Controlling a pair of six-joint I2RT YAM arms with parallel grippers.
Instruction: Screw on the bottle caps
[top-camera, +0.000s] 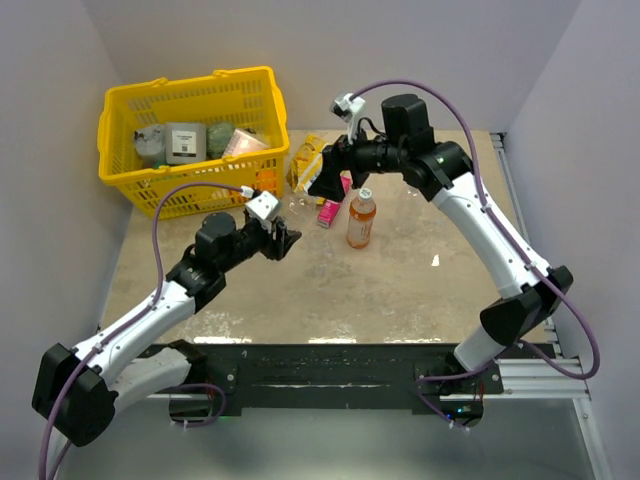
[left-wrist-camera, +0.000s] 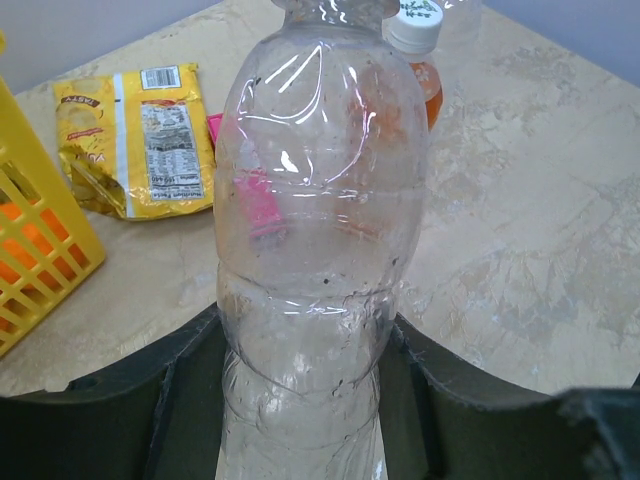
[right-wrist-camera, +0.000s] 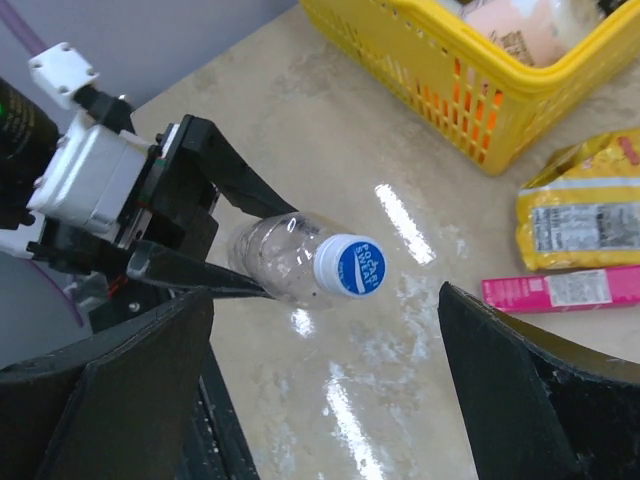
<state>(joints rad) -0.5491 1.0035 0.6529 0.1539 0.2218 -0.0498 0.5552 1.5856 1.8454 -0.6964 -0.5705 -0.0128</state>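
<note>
**Left pincer clamps clear bottle; right pincer spread wide above its cap**

The left gripper (top-camera: 285, 240) pinches a clear, colourless bottle (left-wrist-camera: 320, 230) by its body, one dark finger (left-wrist-camera: 170, 400) pressed against each side. The bottle's far end carries a blue cap (right-wrist-camera: 350, 268) with white lettering, sitting on the neck; how tightly it sits cannot be told. The right gripper (top-camera: 328, 182) hangs above that cap with its fingers spread wide, touching nothing. On the table (top-camera: 400, 300) just beside stands an orange drink bottle (top-camera: 361, 225), upright, with a white cap (top-camera: 365, 193) on top. A pink packet (right-wrist-camera: 560, 290) and a yellow snack packet (left-wrist-camera: 140, 140) lie near a yellow basket (top-camera: 190, 95).
</note>
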